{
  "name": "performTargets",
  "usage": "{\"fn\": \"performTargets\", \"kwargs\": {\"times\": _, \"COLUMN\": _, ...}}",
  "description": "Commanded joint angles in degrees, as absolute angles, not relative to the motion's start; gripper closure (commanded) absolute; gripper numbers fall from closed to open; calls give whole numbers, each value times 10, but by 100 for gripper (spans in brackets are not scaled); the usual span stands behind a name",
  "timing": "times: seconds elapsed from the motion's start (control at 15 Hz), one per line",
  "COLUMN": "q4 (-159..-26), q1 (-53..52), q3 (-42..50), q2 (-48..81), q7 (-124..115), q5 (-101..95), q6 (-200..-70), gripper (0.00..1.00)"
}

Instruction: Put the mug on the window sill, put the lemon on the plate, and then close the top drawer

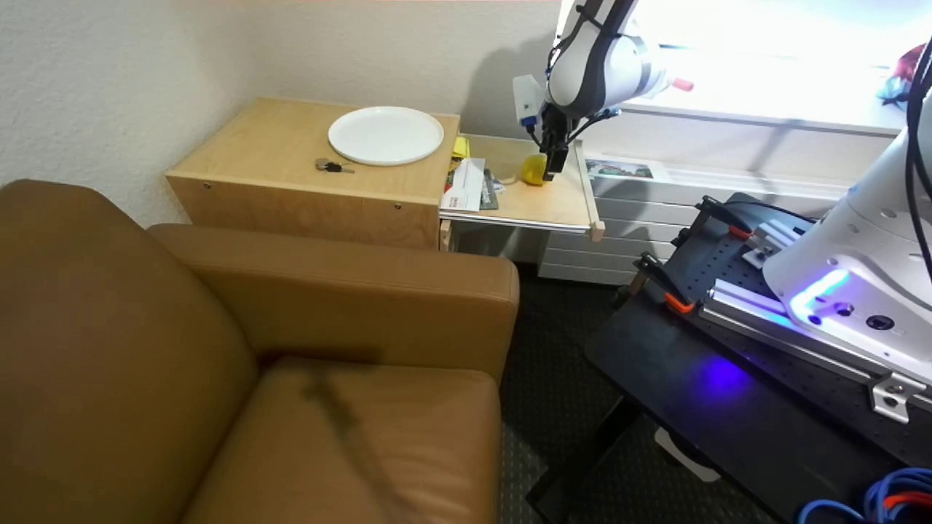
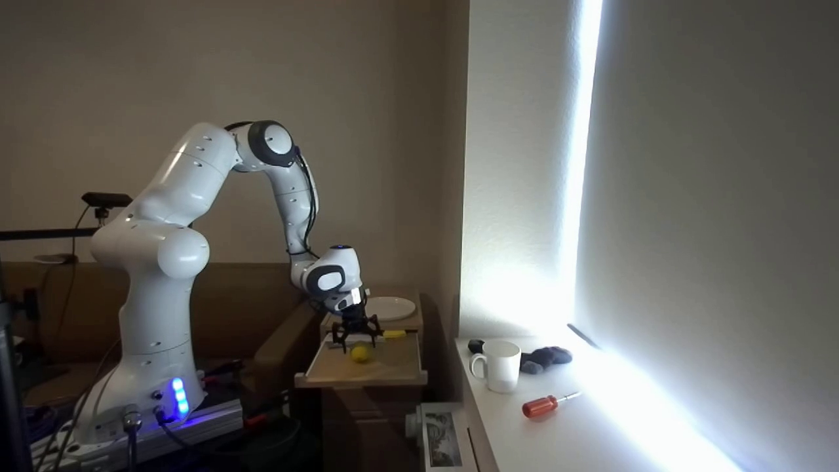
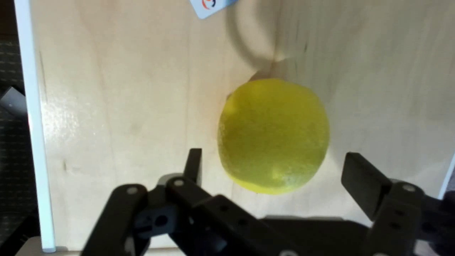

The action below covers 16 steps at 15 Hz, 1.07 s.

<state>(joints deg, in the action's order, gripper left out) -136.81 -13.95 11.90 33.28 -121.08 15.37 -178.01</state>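
In the pulled-out top drawer (image 1: 557, 207), lemon (image 3: 273, 137) rests on the wooden bottom. Gripper (image 3: 275, 169) hangs over the drawer at the lemon, fingers (image 3: 363, 185) spread to either side; wrist view shows a gap between fruit and each finger. White mug (image 2: 503, 370) stands upright on the window sill (image 2: 518, 439), red screwdriver (image 2: 541, 406) near it. White plate (image 1: 386, 136) lies atop the cabinet (image 1: 284, 138), keys (image 1: 335, 167) just beside its rim. Printed paper (image 1: 464, 188) lies in the drawer, nearer the cabinet.
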Motion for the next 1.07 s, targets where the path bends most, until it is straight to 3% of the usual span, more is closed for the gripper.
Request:
{"fn": "performTargets", "kwargs": {"times": 0.0, "q4": -1360, "q1": -139, "q3": 115, "q2": 341, "q7": -1201, "q5": 165, "q6": -1780, "gripper": 0}}
{"fn": "performTargets", "kwargs": {"times": 0.47, "q4": -1325, "q1": -152, "q3": 121, "q2": 379, "q7": -1213, "q5": 171, "q6": -1775, "gripper": 0}}
{"fn": "performTargets", "kwargs": {"times": 0.53, "q4": -1322, "q1": -143, "q3": 111, "q2": 378, "q7": -1210, "q5": 173, "q6": -1770, "gripper": 25}}
{"fn": "performTargets", "kwargs": {"times": 0.6, "q4": -1320, "q1": -150, "q3": 118, "q2": 383, "q7": -1210, "q5": 171, "q6": -1775, "gripper": 27}}
{"fn": "performTargets", "kwargs": {"times": 0.87, "q4": -1308, "q1": -139, "q3": 111, "q2": 390, "q7": -1207, "q5": 174, "q6": -1773, "gripper": 53}}
{"fn": "performTargets", "kwargs": {"times": 1.0, "q4": -1309, "q1": -131, "q3": 106, "q2": 384, "q7": -1204, "q5": 175, "q6": -1764, "gripper": 53}}
